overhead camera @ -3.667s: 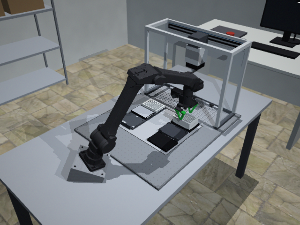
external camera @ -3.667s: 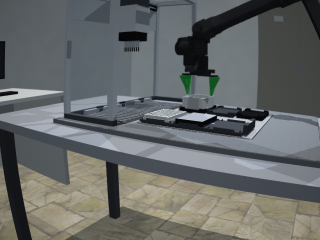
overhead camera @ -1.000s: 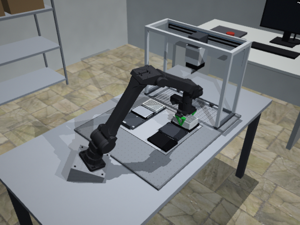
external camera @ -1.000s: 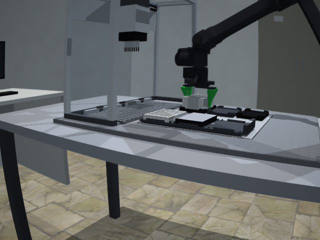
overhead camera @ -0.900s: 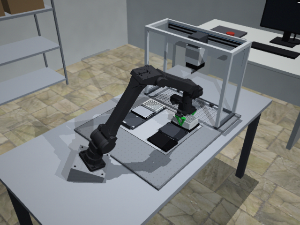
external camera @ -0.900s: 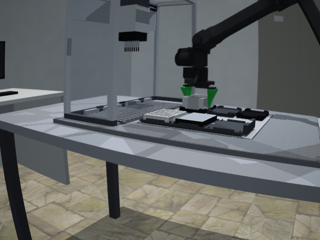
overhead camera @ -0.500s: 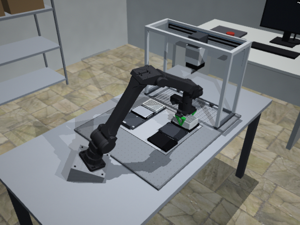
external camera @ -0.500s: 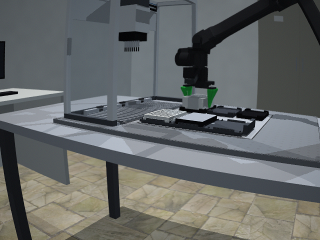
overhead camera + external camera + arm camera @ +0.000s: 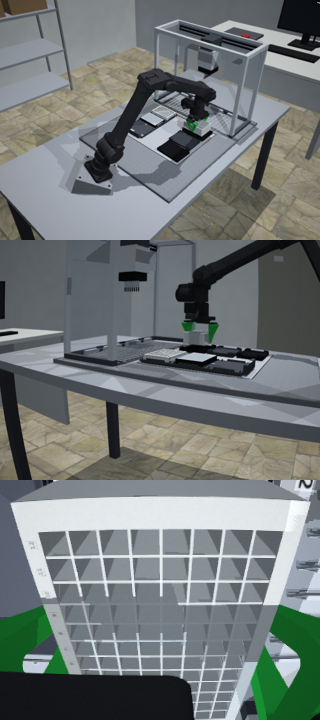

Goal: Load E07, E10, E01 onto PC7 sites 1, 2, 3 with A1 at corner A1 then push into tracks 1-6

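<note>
The white deep-well block E07 is held just above the farthest plate nest S3, next to the rails. My gripper is straight above it, its green fingers shut on the block's two long sides; it also shows in the exterior view and the wrist view. The block's open wells face up. The dark carrier PC7 lies left of the nests. It holds a gridded 96-well plate at its far end, a flat white 384-well plate in the middle and an empty site nearest me.
Two nearer nests are dark and hold no plate. The ribbed rails lie under the white instrument frame, whose pipetting head hangs above. Frame posts stand close right of the block.
</note>
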